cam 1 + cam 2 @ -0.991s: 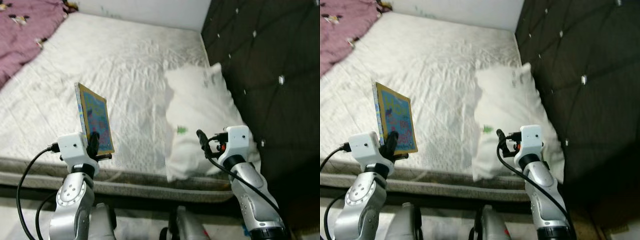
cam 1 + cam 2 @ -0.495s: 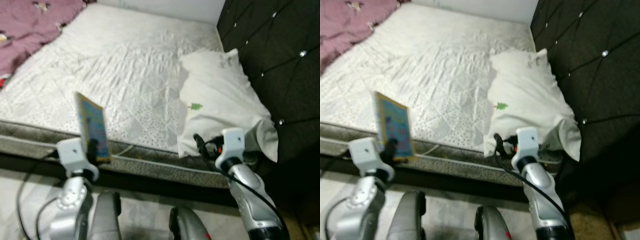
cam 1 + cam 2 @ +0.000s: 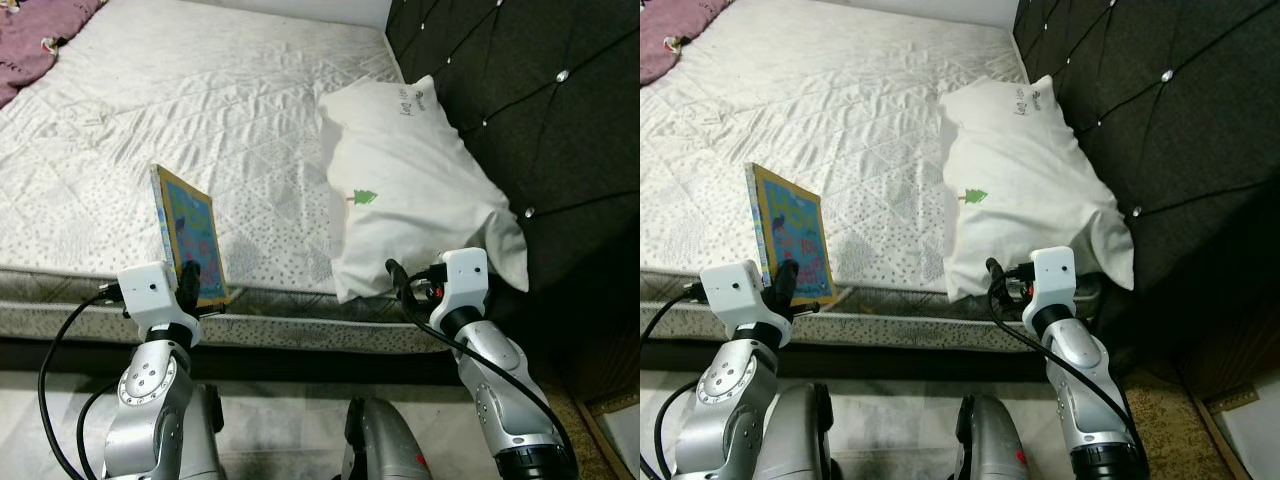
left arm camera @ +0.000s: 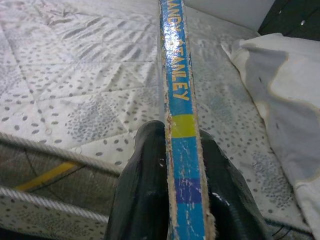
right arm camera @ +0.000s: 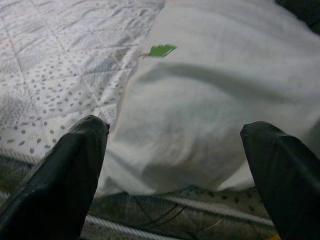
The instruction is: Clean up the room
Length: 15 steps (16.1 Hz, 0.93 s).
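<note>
A thin colourful picture book (image 3: 188,235) stands upright in my left gripper (image 3: 187,280), which is shut on its lower edge. The left wrist view looks along the book's blue spine (image 4: 179,115), pinched between the two black fingers (image 4: 142,200). I hold it over the near edge of the white mattress (image 3: 180,110). My right gripper (image 3: 398,277) is open with nothing between its fingers (image 5: 65,175), just short of the front of a white pillow (image 3: 400,190) with a small green tree mark (image 5: 159,50).
A dark tufted headboard (image 3: 520,110) rises on the right behind the pillow. A purple blanket (image 3: 25,40) lies at the bed's far left corner. The mattress edge and bed frame (image 3: 300,335) run across in front of me, with pale floor (image 3: 270,440) below.
The camera has swung, so the bed and pillow sit differently in view. The book stays held in my left gripper, and my right gripper stays open near the pillow.
</note>
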Tool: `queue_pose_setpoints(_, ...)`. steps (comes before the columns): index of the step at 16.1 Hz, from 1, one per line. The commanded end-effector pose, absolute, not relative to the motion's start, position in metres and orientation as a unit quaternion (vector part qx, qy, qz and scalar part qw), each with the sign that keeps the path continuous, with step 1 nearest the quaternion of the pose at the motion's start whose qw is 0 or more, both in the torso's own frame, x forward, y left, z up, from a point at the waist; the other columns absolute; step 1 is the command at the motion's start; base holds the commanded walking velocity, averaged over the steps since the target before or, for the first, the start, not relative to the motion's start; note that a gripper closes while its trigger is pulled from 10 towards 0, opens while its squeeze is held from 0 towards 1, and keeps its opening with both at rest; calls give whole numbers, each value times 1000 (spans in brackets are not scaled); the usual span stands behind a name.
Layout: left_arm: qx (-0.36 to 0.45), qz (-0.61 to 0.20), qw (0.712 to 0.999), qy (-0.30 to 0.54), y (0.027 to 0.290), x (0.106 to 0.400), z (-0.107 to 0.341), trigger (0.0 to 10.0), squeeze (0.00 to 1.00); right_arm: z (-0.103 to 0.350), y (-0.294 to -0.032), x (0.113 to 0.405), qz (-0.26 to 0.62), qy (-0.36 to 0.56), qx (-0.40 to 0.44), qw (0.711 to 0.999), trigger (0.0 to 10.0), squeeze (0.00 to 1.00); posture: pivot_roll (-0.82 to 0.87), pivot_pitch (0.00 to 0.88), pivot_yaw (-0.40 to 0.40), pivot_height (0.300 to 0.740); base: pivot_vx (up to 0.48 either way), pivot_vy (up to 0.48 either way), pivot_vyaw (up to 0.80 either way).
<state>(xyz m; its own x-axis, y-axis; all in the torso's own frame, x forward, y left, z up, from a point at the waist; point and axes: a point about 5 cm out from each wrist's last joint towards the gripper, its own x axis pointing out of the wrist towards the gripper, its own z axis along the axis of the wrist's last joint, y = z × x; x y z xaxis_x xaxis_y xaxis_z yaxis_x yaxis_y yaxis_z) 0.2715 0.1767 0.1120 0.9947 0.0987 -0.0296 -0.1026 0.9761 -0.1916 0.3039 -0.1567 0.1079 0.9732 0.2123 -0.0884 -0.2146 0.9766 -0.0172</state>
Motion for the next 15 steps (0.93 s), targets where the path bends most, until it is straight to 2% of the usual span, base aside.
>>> queue_pose_setpoints(1,-95,46,994,-14,174,273,121,10000,0,108,-159,305,104,41,-19,994,10000,0,-57,132,-131,522,0,0,0)
queue_pose_setpoints(4,-103,27,994,-29,171,274,126,10000,0,108,-159,305,101,41,-21,994,10000,0,-58,134,-130,522,0,0,0)
queue_pose_setpoints(15,-108,20,993,-40,171,276,129,10000,0,107,-159,307,104,41,-27,993,10000,0,-56,136,-132,522,340,0,0)
